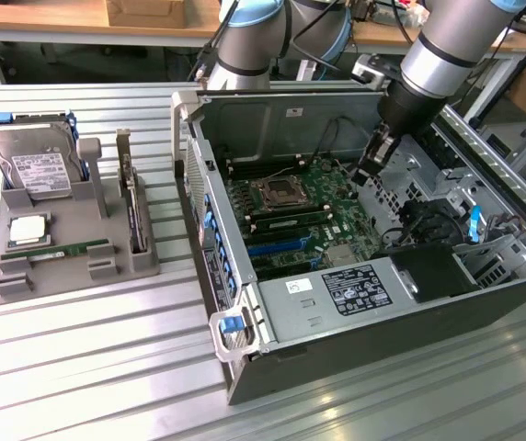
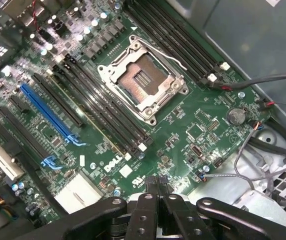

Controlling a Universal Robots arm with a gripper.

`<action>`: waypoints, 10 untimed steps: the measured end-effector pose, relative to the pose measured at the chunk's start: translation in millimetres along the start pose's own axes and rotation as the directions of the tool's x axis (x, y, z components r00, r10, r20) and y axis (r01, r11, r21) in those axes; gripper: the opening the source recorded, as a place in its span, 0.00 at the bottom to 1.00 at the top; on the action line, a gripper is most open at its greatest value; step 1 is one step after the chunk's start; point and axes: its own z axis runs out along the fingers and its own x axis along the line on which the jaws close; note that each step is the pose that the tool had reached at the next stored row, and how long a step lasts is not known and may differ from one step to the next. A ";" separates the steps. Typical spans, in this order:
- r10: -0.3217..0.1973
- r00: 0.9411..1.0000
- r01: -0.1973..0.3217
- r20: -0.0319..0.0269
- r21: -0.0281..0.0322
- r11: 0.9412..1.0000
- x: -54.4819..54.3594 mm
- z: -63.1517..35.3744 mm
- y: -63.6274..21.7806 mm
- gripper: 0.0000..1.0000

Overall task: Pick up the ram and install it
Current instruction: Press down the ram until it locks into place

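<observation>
Ram: lying in the grey holder, well apart from my fingers.
Gripper: fingers together, empty, above the motherboard.
Risk: I judge the closed tips could strike the board components.

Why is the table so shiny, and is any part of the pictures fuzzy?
Exterior view: room light glares off the ribbed metal table, washing it pale; the far background looks soft. Wrist view: the motherboard is evenly lit and fairly clear, while the shut black pincer close to the camera looks dark.
</observation>
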 end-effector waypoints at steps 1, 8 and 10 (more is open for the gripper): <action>0.023 1.000 -0.023 0.002 -0.001 1.000 0.0 0.0 0.0 0.10; 0.126 0.992 -0.126 0.010 -0.003 0.992 0.0 0.2 0.0 0.10; 0.156 0.988 -0.156 0.012 -0.004 0.988 0.0 0.2 0.0 0.10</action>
